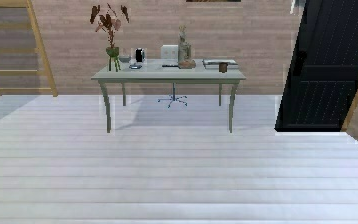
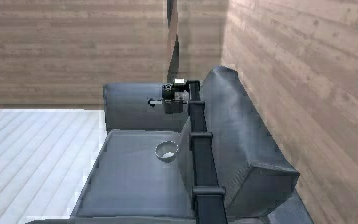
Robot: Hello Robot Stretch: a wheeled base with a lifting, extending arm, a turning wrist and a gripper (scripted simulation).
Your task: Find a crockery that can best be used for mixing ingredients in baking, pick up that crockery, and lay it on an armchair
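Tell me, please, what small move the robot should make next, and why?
Probably retract the arm. A small grey bowl lies on the armchair seat, apart from the gripper, which shows farther out by the armrest, so the laying looks done. I cannot tell whether the gripper holds anything.

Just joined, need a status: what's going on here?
The Stretch's arm extends over a dark grey armchair. A small grey bowl lies on its seat cushion, nearer than the jaws. I can't tell whether the jaws hold anything. Ahead stand a table with a vased plant and a black door.
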